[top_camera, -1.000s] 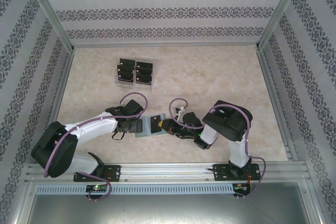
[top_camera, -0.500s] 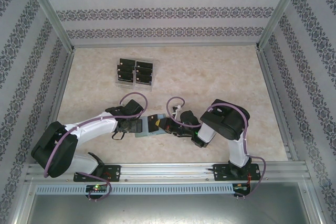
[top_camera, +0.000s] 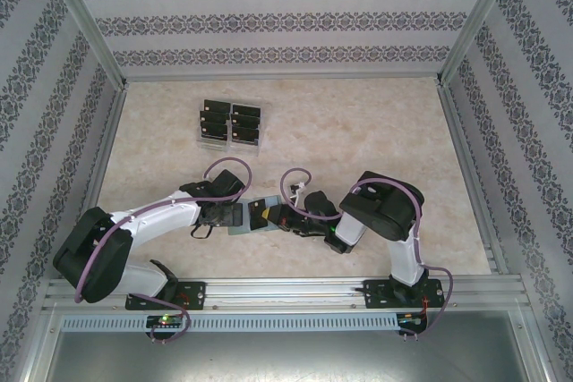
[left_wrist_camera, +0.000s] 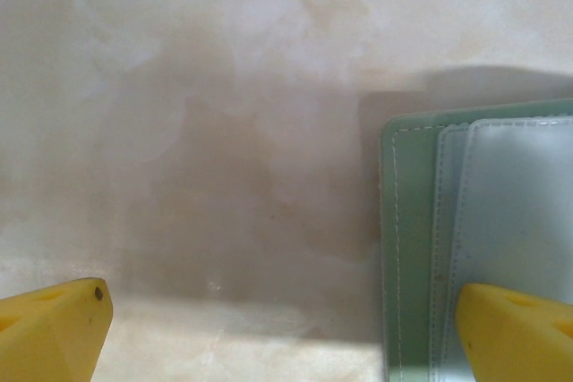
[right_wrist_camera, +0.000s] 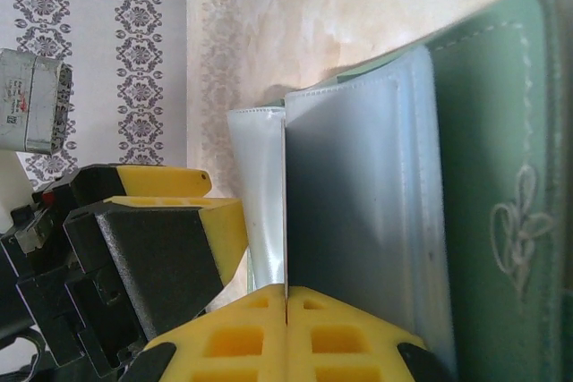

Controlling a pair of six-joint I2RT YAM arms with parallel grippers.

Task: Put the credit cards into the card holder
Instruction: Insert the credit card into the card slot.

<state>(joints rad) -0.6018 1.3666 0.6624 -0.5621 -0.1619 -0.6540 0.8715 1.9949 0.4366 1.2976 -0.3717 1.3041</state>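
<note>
**Task status.** Insertion is judged to be in progress and no card can be confirmed as fully seated. The card holder [top_camera: 243, 218] lies open on the worktop [top_camera: 358, 149]. The right end effector [top_camera: 271, 215], on the holder's right side, is clenched on one credit card [top_camera: 258, 211], which lies over the holder's right half. The left end effector [top_camera: 231, 215], on the holder's left side, is released, its jaws spread wide with nothing between them. It appears placed to steady the holder. The other credit cards [top_camera: 229, 121] sit in a clear tray [top_camera: 226, 144], well apart from the holder toward the far wall. Most of the task is therefore left to do.

**View differences.**
- The top view gives the overall layout: tray, holder and both arms. It does not show the pocket openings.
- The left wrist view shows the holder's stitched green edge and pale translucent sleeves, with one yellow fingertip [left_wrist_camera: 515, 333] over the holder and the other on bare worktop beside it.
- The right wrist view shows the yellow fingers closed together on the card's thin edge, the edge running in among the sleeves, and a leaf emblem on the green cover. Whether the card has entered a pocket cannot be told.
</note>
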